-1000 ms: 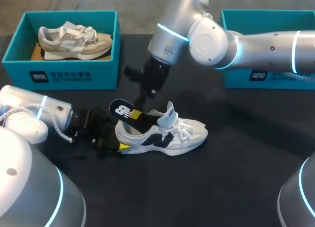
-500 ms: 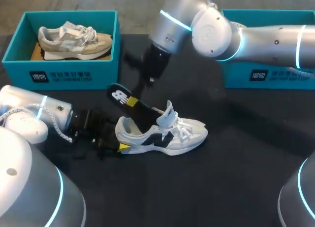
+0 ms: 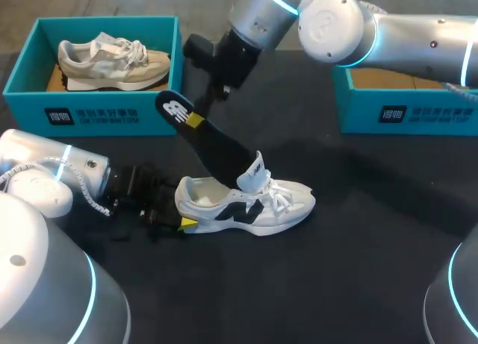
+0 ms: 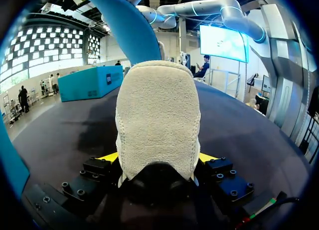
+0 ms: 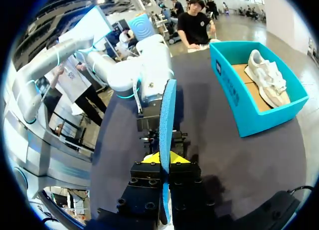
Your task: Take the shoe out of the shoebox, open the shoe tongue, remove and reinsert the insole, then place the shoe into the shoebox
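Shoe point(image 3: 250, 202): white with black panels, standing on its sole near the middle of the black table point(image 3: 358, 239), outside both boxes, tongue lifted.
Left gripper point(image 4: 157, 159): low at the shoe's heel, fingers pressed against it from both sides, one yellow tip on each side.
Insole point(image 3: 213, 142): dark on top and blue beneath, tilted. Its lower end meets the shoe's opening behind the tongue, and its upper end is in the air.
Right gripper point(image 5: 165, 159): above the shoe, fingers pinched narrowly on the insole near its raised end.
Left shoebox point(image 3: 89, 113): teal, far left, holding a beige shoe point(image 3: 112, 60).
Right shoebox point(image 3: 418, 109): teal, far right, partly hidden behind the right arm.
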`<state>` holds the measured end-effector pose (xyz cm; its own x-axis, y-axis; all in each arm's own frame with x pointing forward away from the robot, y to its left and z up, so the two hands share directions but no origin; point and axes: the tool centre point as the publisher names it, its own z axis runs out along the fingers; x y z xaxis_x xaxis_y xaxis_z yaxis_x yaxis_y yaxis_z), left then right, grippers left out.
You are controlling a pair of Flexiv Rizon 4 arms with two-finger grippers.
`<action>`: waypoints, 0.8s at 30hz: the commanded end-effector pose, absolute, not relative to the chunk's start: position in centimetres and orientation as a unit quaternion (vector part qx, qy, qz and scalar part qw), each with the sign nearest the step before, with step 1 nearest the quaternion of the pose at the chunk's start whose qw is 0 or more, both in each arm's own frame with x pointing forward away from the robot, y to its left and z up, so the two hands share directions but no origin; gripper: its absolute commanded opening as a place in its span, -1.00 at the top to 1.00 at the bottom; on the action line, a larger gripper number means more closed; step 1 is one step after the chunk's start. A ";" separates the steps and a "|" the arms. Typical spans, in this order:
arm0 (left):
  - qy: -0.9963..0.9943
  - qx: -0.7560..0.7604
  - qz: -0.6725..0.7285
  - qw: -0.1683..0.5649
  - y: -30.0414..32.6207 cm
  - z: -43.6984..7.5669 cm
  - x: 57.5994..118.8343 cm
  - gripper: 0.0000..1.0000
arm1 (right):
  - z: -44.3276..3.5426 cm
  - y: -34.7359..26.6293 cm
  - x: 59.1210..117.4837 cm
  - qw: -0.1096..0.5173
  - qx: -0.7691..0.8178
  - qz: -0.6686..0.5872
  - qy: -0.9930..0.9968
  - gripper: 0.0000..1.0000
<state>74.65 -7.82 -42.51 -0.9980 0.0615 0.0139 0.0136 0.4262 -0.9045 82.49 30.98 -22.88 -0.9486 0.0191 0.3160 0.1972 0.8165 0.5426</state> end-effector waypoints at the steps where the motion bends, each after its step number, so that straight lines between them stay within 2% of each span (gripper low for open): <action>1: -0.845 -0.022 0.534 0.022 -7.9 -42.8 74.7 1.00 | -21.2 30.9 83.2 0.133 -0.063 -0.301 -0.942 1.00; 9: -0.845 -0.022 0.534 0.022 -7.9 -42.8 74.7 1.00 | -19.5 31.6 84.8 0.101 -0.075 -0.317 -0.940 1.00; 17: -0.845 -0.022 0.534 0.022 -7.9 -42.8 74.7 1.00 | -17.7 31.1 86.2 0.030 -0.136 -0.373 -0.917 1.00; 24: -0.845 -0.022 0.534 0.022 -7.9 -42.8 74.7 1.00 | -17.0 30.5 86.5 0.012 -0.151 -0.389 -0.909 1.00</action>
<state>74.65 -7.82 -42.52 -0.9980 0.0614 0.0140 0.0136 0.4263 -0.9045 87.27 31.47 -17.07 -0.9559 0.2480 0.1570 0.2863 0.6700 0.6849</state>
